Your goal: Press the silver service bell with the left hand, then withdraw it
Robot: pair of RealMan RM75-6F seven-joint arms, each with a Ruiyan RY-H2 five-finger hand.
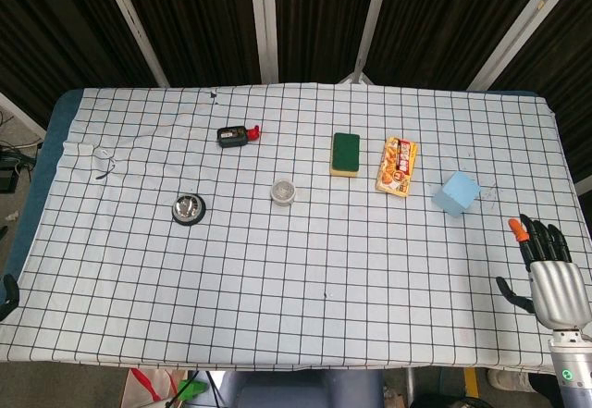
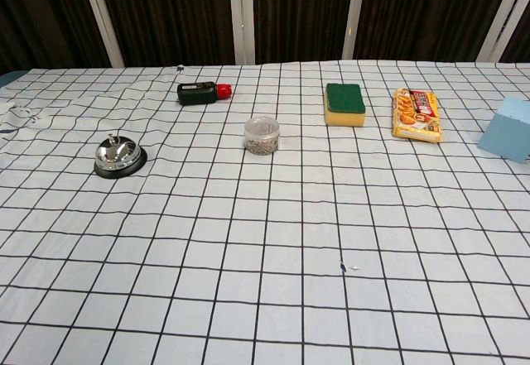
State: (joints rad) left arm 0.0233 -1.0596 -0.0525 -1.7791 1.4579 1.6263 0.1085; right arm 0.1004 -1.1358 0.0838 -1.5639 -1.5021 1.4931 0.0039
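Observation:
The silver service bell (image 1: 189,209) (image 2: 119,156) stands on its black base on the left part of the checked tablecloth, with nothing touching it. Of my left hand (image 1: 7,297), only a dark sliver shows at the left edge of the head view, off the table's side and far from the bell; how its fingers lie is hidden. My right hand (image 1: 553,274) hovers at the table's right front corner with its fingers stretched out and apart, holding nothing. Neither hand appears in the chest view.
A small clear jar (image 1: 283,191) (image 2: 262,136) sits mid-table, right of the bell. Along the back lie a dark bottle with a red cap (image 1: 237,135) (image 2: 201,93), a green-and-yellow sponge (image 1: 346,154) (image 2: 344,103), a snack packet (image 1: 398,166) (image 2: 416,114) and a blue block (image 1: 457,193) (image 2: 507,129).

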